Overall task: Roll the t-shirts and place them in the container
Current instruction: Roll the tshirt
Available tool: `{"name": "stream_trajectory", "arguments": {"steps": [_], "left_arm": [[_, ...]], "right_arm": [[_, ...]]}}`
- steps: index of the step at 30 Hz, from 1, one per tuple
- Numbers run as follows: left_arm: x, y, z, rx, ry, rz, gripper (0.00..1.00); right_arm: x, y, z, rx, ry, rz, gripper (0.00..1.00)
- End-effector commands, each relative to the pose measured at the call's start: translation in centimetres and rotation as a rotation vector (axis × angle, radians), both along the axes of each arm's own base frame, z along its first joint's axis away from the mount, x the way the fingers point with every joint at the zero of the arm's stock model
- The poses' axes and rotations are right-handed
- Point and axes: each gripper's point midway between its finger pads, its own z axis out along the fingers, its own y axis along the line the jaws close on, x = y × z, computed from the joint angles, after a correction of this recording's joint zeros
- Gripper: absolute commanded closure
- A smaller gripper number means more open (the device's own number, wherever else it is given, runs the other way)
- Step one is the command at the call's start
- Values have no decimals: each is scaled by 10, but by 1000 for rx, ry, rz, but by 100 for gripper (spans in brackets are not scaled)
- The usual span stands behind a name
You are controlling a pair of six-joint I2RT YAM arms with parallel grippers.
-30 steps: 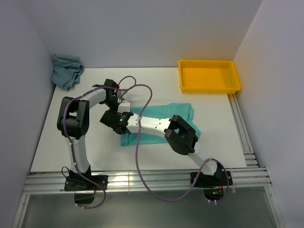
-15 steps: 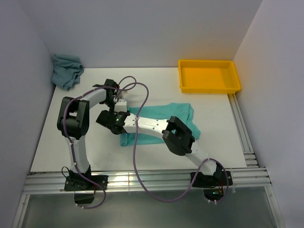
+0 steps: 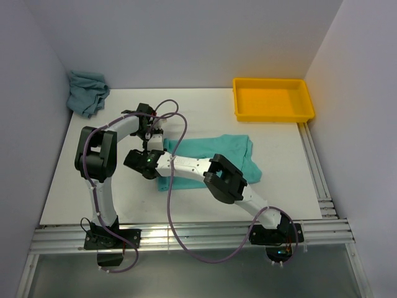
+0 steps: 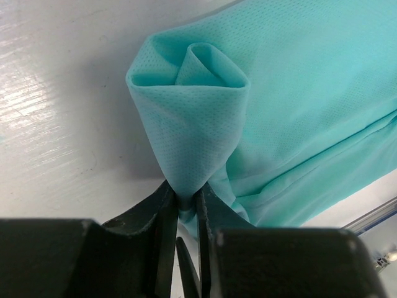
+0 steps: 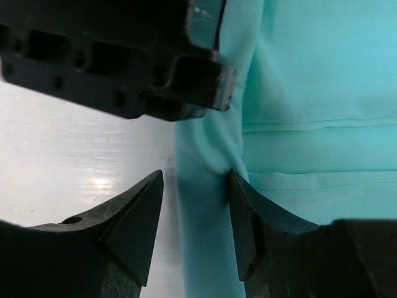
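Top external view: the mint t-shirt (image 3: 232,149) lies flat in the middle of the table (image 3: 74,186), its long axis running from left edge to right edge. The grey-teal t-shirt (image 3: 87,92) sits crumpled in the far left corner, well apart. Both arms meet at the mint shirt's left end, so you should expect the roll to travel toward the right edge.

Left wrist view shows what the overhead hides: the left tool (image 4: 184,208) is pinching fabric at the base of a small cone-shaped curl, a roll barely begun.

Right wrist view: the right tool (image 5: 195,186) is spread, its jaws straddling the shirt's edge fold and gripping nothing.
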Motion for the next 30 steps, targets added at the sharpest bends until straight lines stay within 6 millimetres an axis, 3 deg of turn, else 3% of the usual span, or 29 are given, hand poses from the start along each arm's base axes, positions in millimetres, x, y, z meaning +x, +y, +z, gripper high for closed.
{"name": "stream_trajectory", "arguments": {"steps": [1, 7, 11, 19, 20, 22, 23, 25, 30], "left_arm": [[2, 8, 5, 55, -27, -22, 79], [4, 7, 8, 50, -38, -28, 73], [7, 4, 16, 33, -54, -33, 61], [27, -8, 58, -96, -118, -43, 37], [32, -12, 68, -131, -134, -47, 35], [37, -7, 80, -163, -142, -33, 33], [43, -6, 87, -174, -158, -28, 32], [48, 2, 97, -207, -165, -9, 31], [53, 25, 116, -269, -198, 18, 31]], "right_arm": [[4, -5, 4, -20, -8, -27, 46], [-8, -6, -13, -25, 39, -16, 49], [-15, -10, -20, -37, 82, -21, 58], [-19, -6, -17, 36, 133, 1, 72], [-17, 1, -7, 86, 120, 10, 78], [-19, -3, -11, 111, 151, 23, 83], [-15, 7, -7, 173, 141, 38, 85], [-21, 7, -5, 248, 188, 69, 86], [-19, 28, 18, 571, 209, 154, 86]]}}
